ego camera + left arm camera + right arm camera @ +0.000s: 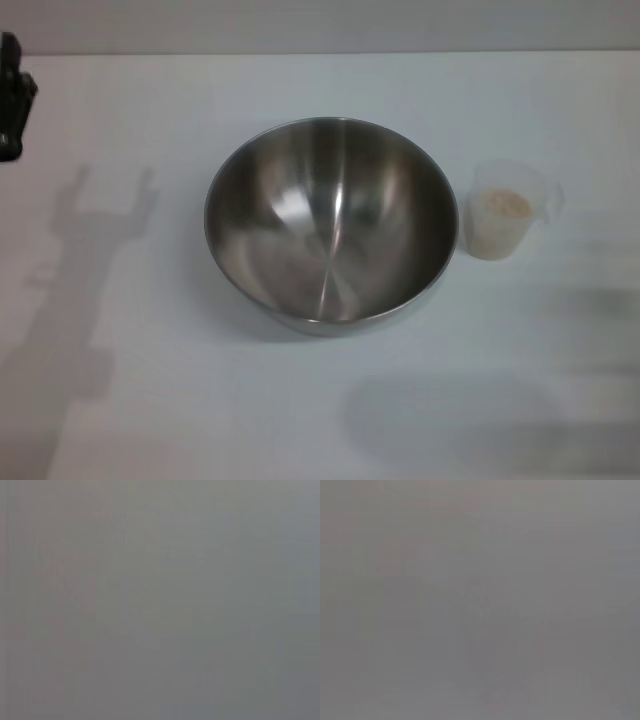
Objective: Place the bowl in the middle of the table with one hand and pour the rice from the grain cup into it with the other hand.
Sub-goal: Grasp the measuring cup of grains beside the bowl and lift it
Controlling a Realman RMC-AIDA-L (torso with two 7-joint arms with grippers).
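The shiny steel bowl (pixel 330 225) stands upright near the middle of the white table (pixel 150 400), and its inside holds nothing. Just to its right, close to its rim but apart from it, stands the small clear grain cup (pixel 505 215) with pale rice (pixel 506 204) inside. A dark part of my left gripper (pixel 12 95) shows at the far left edge of the head view, well away from the bowl. My right gripper is out of view. Both wrist views show only a plain grey surface.
The table's far edge (pixel 320 52) runs across the top of the head view. Arm shadows lie on the tabletop at the left and at the lower right.
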